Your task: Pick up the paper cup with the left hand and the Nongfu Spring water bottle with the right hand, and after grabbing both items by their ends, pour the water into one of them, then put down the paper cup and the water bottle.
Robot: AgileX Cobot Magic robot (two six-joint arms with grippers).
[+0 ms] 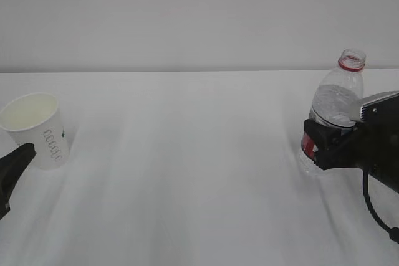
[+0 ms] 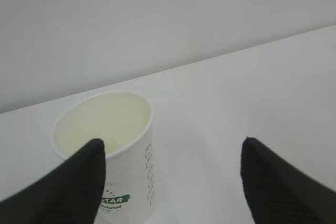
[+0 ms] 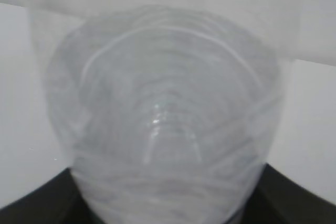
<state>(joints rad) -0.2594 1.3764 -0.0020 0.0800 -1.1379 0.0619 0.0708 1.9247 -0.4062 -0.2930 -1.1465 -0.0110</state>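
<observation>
Bottle [image 1: 337, 101] stands upright at the right of the white table [image 1: 187, 172], uncapped, its red neck ring showing just under the open mouth and clear water visible in the ribbed body. The right hand [image 1: 317, 143] has reached in from the right edge at the bottle's lower half, over the red label, with its black fingers on either side of the body; in the right wrist view the bottle [image 3: 163, 119] fills nearly the whole frame, dark finger tips showing at the two bottom corners close against it. Those jaws are already pressing the plastic. Well apart, at the far left of the table, the cup [image 1: 37, 128] stands upright with its cream inside showing and printed marks on its side. The left hand [image 1: 11, 169] is held above the table at the left edge, one dark finger just beside the cup. In the left wrist view the left hand [image 2: 173, 182] is spread wide, one finger in front of the cup [image 2: 113, 145] and the other well off to the right, so nothing is clamped.
</observation>
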